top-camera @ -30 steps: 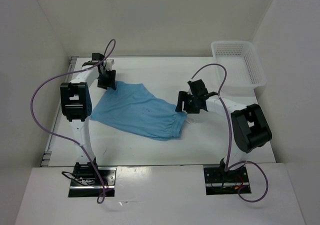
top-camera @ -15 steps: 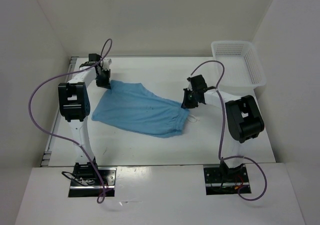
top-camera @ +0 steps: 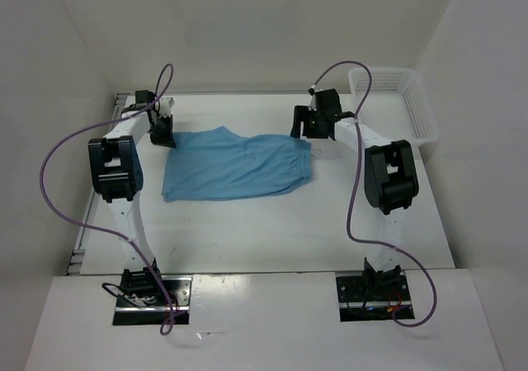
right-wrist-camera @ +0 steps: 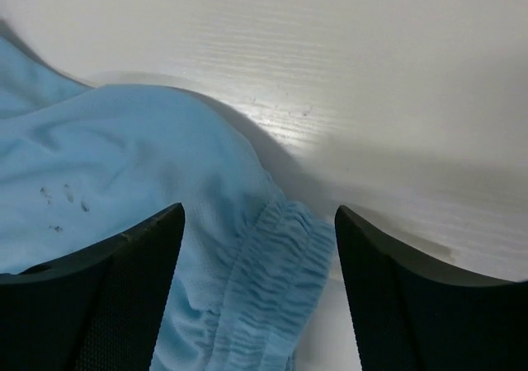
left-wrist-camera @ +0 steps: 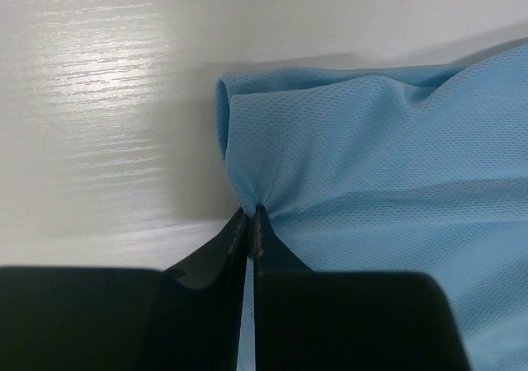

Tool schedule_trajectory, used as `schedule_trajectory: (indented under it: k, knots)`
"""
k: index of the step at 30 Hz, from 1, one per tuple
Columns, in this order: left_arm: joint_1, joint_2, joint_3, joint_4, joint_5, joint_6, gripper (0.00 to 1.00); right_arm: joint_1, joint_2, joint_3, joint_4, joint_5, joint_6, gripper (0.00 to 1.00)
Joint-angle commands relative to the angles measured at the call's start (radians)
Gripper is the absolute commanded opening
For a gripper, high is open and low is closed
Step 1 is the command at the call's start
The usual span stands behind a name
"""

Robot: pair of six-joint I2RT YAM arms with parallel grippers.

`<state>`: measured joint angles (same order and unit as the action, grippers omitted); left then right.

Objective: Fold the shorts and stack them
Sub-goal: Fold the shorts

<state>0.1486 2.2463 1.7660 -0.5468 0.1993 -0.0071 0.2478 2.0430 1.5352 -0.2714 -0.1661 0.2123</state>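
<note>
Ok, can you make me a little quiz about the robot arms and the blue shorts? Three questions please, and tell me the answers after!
1. True or false: the left gripper is pinched shut on the fabric of the shorts.
2. Where does the white basket sit? A) at the far right corner of the table B) between the two arm bases C) on top of the shorts
3. Fill in the missing word: the right gripper has its jaws ___ over the gathered waistband.
Key: 1 true; 2 A; 3 open.
</note>
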Motion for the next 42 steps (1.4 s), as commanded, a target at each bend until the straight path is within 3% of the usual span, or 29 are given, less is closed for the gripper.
schedule_trajectory:
  k: [1,5,11,20,23,26,29,31,34,37,38,42]
  knots:
    - [0.006,0.001,-0.049,-0.074,-0.003,0.007,0.09,-0.021,-0.143,-0.044,0.049,0.055,0.013,0.79]
    - [0.006,0.001,-0.06,-0.065,-0.003,0.007,0.1,-0.021,-0.305,-0.231,0.124,0.12,0.133,0.81]
    - [0.006,-0.008,-0.071,-0.056,-0.003,0.007,0.11,-0.021,-0.357,-0.444,0.11,0.066,0.324,0.74]
    - [0.006,-0.017,-0.08,-0.056,-0.012,0.007,0.12,-0.021,-0.334,-0.507,0.152,0.039,0.403,0.71]
    - [0.006,-0.017,-0.089,-0.056,-0.012,0.007,0.12,-0.021,-0.334,-0.53,0.139,-0.01,0.415,0.6]
    - [0.006,-0.017,-0.089,-0.056,-0.012,0.007,0.12,-0.021,-0.334,-0.566,0.166,-0.065,0.437,0.42]
    - [0.006,-0.017,-0.089,-0.056,-0.012,0.007,0.12,-0.021,-0.291,-0.544,0.152,-0.075,0.437,0.45]
    - [0.006,-0.017,-0.089,-0.056,-0.012,0.007,0.12,-0.021,-0.247,-0.515,0.101,-0.075,0.424,0.56]
    - [0.006,-0.017,-0.089,-0.056,-0.012,0.007,0.12,-0.021,-0.236,-0.515,0.101,-0.085,0.412,0.58]
    - [0.006,-0.017,-0.089,-0.056,-0.012,0.007,0.12,-0.021,-0.236,-0.527,0.123,-0.098,0.421,0.4]
    - [0.006,-0.017,-0.089,-0.056,-0.012,0.007,0.12,-0.021,-0.236,-0.527,0.123,-0.098,0.421,0.29]
    - [0.006,-0.027,-0.089,-0.056,-0.023,0.007,0.12,-0.021,-0.288,-0.494,0.064,-0.023,0.383,0.12]
